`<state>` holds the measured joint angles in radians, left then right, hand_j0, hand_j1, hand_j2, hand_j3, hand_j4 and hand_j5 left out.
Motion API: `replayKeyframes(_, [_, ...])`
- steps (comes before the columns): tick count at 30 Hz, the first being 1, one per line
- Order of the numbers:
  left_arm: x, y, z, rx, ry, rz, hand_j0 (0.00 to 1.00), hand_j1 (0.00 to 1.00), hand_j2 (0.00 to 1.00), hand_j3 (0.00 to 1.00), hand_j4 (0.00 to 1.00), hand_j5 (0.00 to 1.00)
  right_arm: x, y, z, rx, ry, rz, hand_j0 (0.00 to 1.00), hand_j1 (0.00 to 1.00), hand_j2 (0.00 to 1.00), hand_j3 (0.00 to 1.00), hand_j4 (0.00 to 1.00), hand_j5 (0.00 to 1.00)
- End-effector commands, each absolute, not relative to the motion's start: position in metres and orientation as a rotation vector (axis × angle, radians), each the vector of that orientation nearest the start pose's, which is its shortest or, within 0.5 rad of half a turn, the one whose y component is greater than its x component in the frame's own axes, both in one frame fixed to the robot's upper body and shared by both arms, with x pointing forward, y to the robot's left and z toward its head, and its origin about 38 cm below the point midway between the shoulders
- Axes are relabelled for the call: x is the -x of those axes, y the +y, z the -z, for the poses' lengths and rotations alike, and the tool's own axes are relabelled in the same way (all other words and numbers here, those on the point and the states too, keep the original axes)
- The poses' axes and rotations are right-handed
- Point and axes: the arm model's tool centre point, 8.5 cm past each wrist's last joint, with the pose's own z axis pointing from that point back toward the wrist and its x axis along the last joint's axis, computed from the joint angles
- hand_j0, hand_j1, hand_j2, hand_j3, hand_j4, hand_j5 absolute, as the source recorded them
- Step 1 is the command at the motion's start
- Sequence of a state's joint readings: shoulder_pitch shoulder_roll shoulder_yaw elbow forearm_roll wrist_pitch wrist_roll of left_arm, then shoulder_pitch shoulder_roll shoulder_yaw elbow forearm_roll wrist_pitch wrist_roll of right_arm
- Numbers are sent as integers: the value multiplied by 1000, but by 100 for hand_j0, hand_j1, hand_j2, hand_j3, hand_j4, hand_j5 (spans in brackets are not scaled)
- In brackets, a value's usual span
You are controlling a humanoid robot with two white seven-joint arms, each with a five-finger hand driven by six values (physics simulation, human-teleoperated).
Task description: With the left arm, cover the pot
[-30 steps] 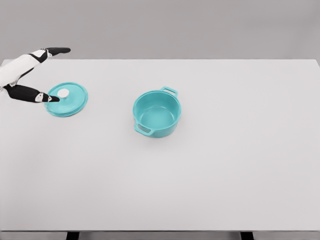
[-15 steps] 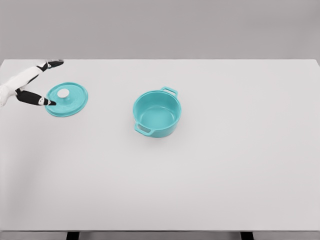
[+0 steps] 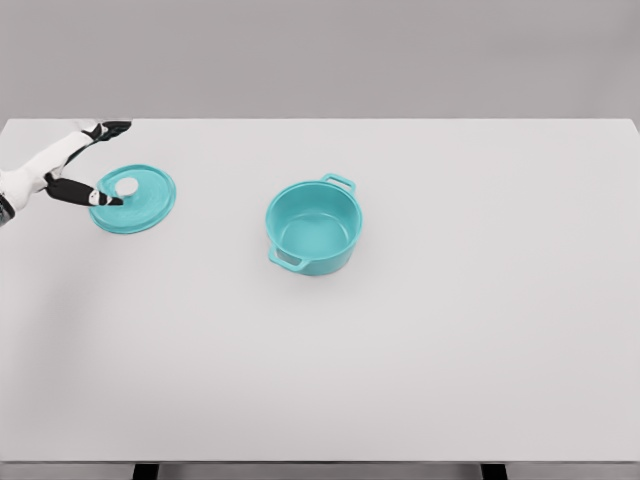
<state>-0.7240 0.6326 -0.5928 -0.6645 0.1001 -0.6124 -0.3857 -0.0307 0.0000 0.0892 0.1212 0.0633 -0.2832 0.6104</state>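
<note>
At the far left edge the left hand [image 3: 62, 170] comes in over the table [image 3: 400, 350]. Its fingers are spread and hold nothing: one dark-tipped finger [image 3: 108, 129] points toward the table's far edge, and another, lower one [image 3: 95, 196] reaches rightward so that its tip lies over the left part of the lid [image 3: 133, 199], just beside the knob [image 3: 127, 186]. Whether that tip actually touches the lid or the knob cannot be told from this view.

The lid is a teal disc lying flat on the table near its far left corner, with the small white knob standing up at its middle. It is not lifted and not tilted.

Well apart from it, toward the middle of the table, stands the pot [image 3: 314, 227]. It is teal like the lid, upright and uncovered, so that its bare inner bottom shows. It has two loop handles: one [image 3: 338, 182] at the far right of the rim, the other [image 3: 286, 259] at the near left.

The table top is plain white, and the wall behind it is plain grey. No brand, label or writing shows on the lid, the pot, the hand or the table.

The right hand is out of view.
</note>
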Motion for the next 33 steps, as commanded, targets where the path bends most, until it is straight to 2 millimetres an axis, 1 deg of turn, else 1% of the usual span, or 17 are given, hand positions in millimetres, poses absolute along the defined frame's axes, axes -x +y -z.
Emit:
replayKeyframes(1, [-489,418,-127,-242,-1452,1103,98,98,98,98,98,98,3,-222,246,-539,-131,-210,100,100,100,100,100,100])
replayKeyframes(2, [-489,417,-125,-239,-1445,1110,98,98,98,98,98,98,3,-222,246,-539,-131,-210,100,100,100,100,100,100])
replayKeyframes(4, [-491,423,-126,-259,-1424,1111,97,97,97,97,97,97,3,-222,246,-539,-130,-212,100,100,100,100,100,100])
replayKeyframes(5, [-494,424,-129,-266,-1424,1114,97,97,97,97,97,97,3,-222,246,-539,-131,-210,100,100,100,100,100,100])
replayKeyframes(8, [-495,428,-130,-275,-1416,1103,97,97,97,97,97,97,3,-222,246,-539,-131,-210,100,100,100,100,100,100])
replayKeyframes(9, [-496,430,-127,-280,-1405,1090,96,96,96,96,96,96,3,-222,246,-539,-130,-212,100,100,100,100,100,100])
replayKeyframes(10, [-496,428,-121,-280,-1388,1092,96,96,96,96,96,96,3,-222,246,-539,-130,-212,100,100,100,100,100,100])
replayKeyframes(12, [-499,426,-123,-284,-1387,1098,96,96,96,96,96,96,3,-222,246,-539,-130,-212,100,100,100,100,100,100])
replayKeyframes(13, [-500,421,-120,-275,-1388,1097,96,96,96,96,96,96,3,-222,246,-539,-130,-212,100,100,100,100,100,100])
replayKeyframes(14, [-500,421,-118,-274,-1384,1098,96,96,96,96,96,96,4,-222,246,-539,-129,-211,100,100,100,100,100,100])
replayKeyframes(21, [-502,423,-122,-313,-1410,1070,92,92,92,92,92,92,3,-222,246,-539,-131,-210,100,100,100,100,100,100])
replayKeyframes(33, [-503,420,-122,-315,-1410,1081,90,90,90,90,90,90,3,-222,246,-539,-131,-210,100,100,100,100,100,100])
